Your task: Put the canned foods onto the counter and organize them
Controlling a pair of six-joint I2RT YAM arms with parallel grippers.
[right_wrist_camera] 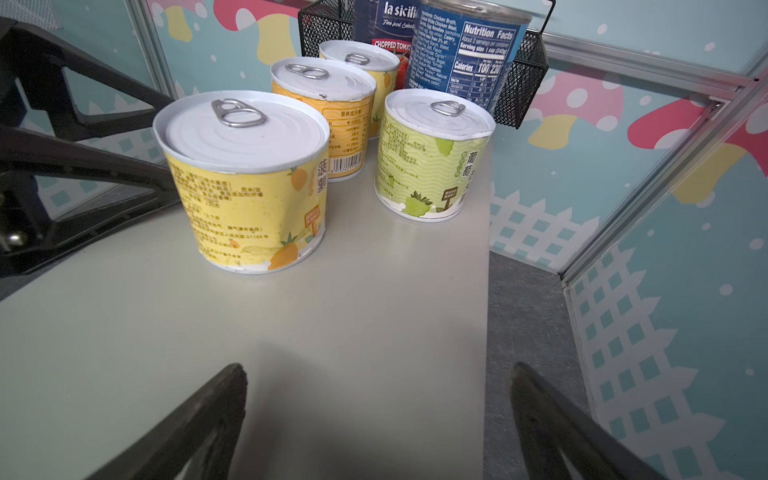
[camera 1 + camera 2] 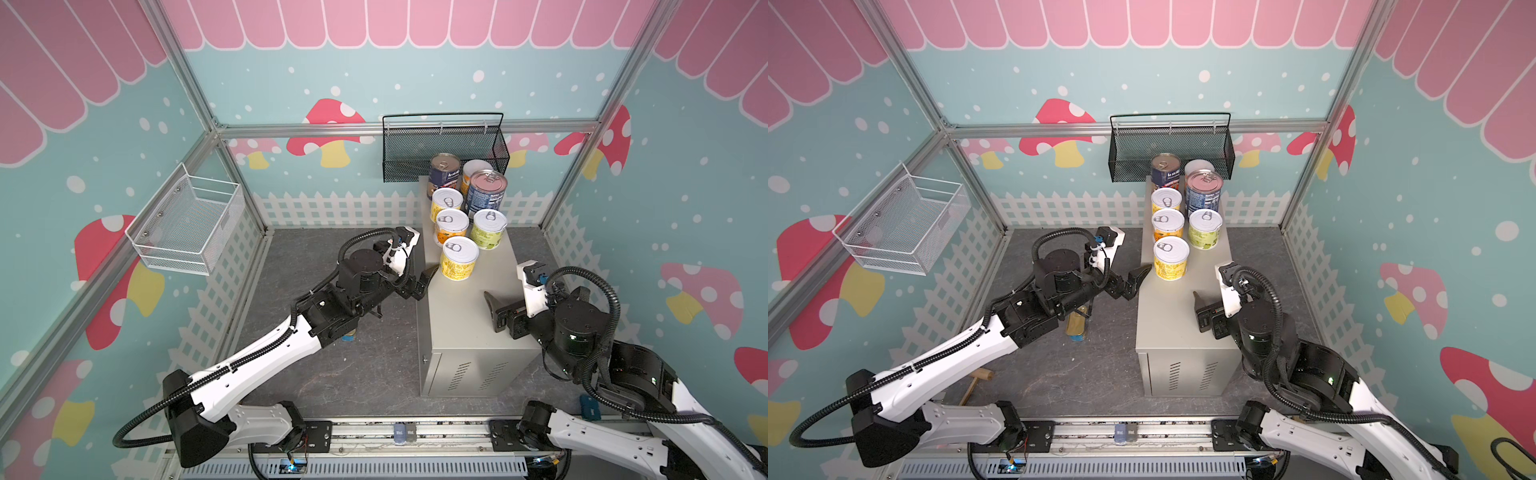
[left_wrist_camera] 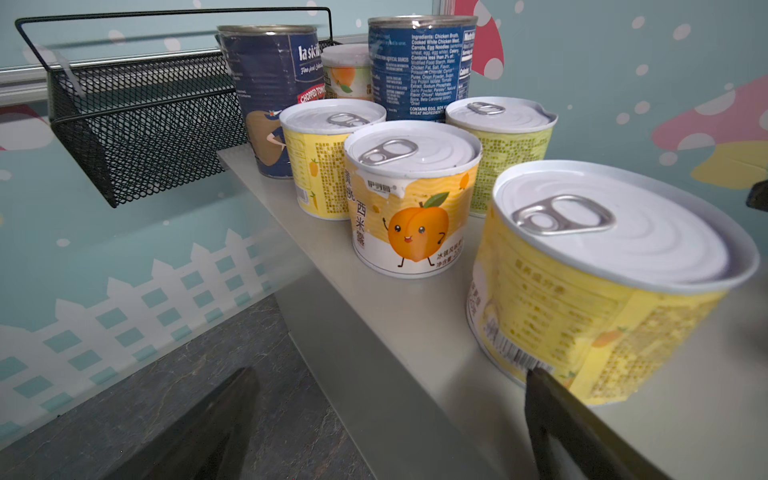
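Just beside spread left jaws, front yellow can (image 2: 458,259), upright on counter (image 2: 457,320).

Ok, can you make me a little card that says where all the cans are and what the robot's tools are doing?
counter: holds seven upright cans, near end bare
tall blue cans: two, at the far end
short cans: five, white lids
gold tin: on the floor under the left arm
left tool: open, empty, beside the nearest short can
right tool: open, empty, over the bare end
wooden mallet: on the floor
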